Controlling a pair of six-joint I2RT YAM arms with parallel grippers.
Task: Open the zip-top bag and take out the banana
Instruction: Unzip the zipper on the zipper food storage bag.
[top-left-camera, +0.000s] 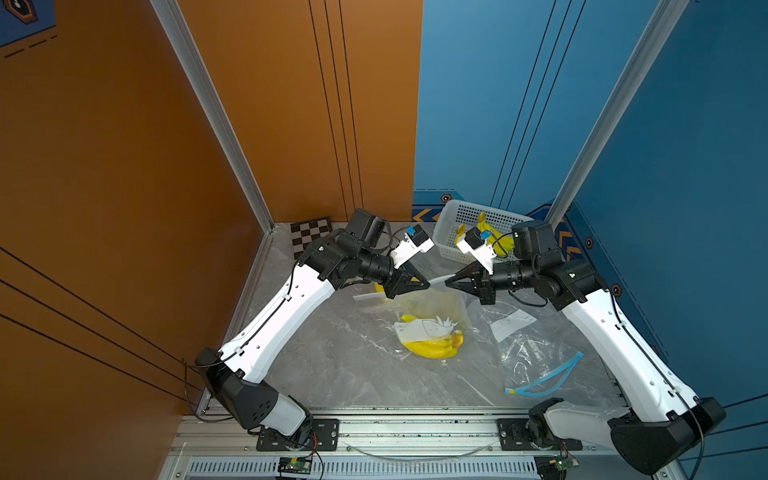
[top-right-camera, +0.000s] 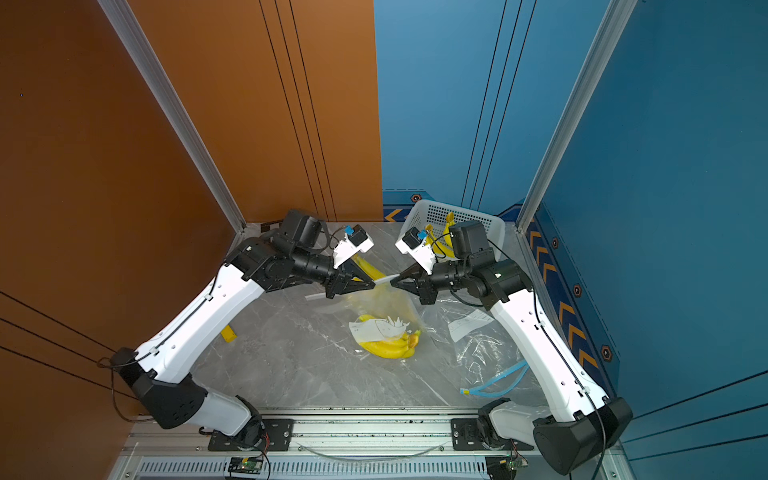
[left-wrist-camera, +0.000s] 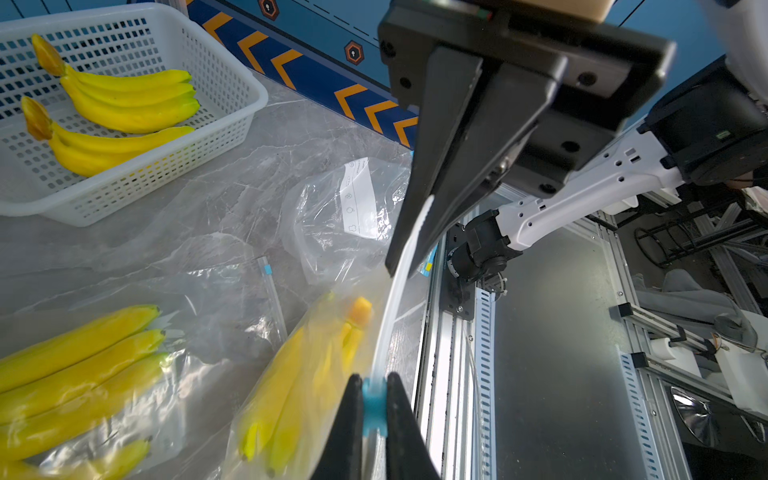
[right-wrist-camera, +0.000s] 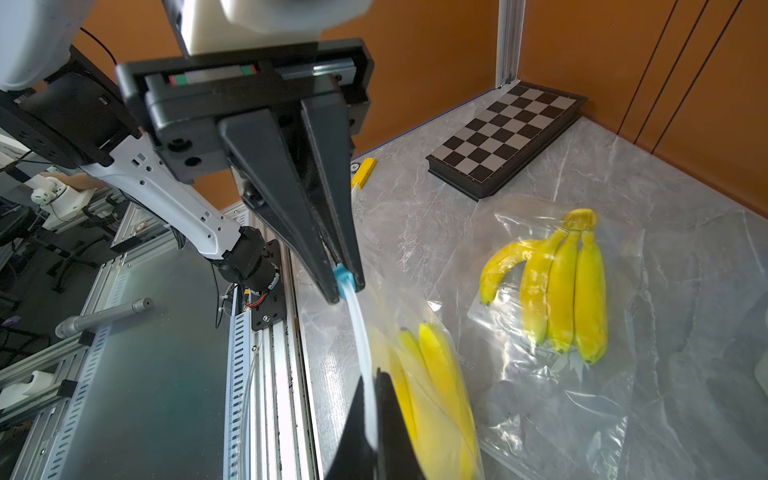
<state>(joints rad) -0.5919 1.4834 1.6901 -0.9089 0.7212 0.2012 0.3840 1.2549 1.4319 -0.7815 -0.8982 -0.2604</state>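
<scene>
Your grey marble table (top-left-camera: 332, 374) carries a white basket (top-left-camera: 446, 235) in its far right corner, and I place everything else from that basket. Two loose banana bunches lie inside it.

Well to the basket's left, against the orange wall, sits the chessboard (top-left-camera: 311, 237).

Just in front of the basket, on the robot's side of it, the zip-top bag (top-left-camera: 436, 303) hangs from its top edge between your two grippers. The banana (top-left-camera: 432, 347) is inside it at the bottom, behind a white printed label. I cannot tell whether it rests on the table.

A second bagged bunch (right-wrist-camera: 561, 291) lies flat to the basket's left, mostly hidden under the left arm in both top views.

Empty bags (top-left-camera: 536, 361) are crumpled in front of the basket, nearer the right arm's base.

Your left gripper (left-wrist-camera: 374, 399) is closed narrow, pinching the blue slider (left-wrist-camera: 374, 411) on the bag's zip strip (left-wrist-camera: 399, 282). Your right gripper (right-wrist-camera: 374, 386) is fully closed on the strip's other end. The tips face each other in front of the basket, with a short length of strip stretched between them.
</scene>
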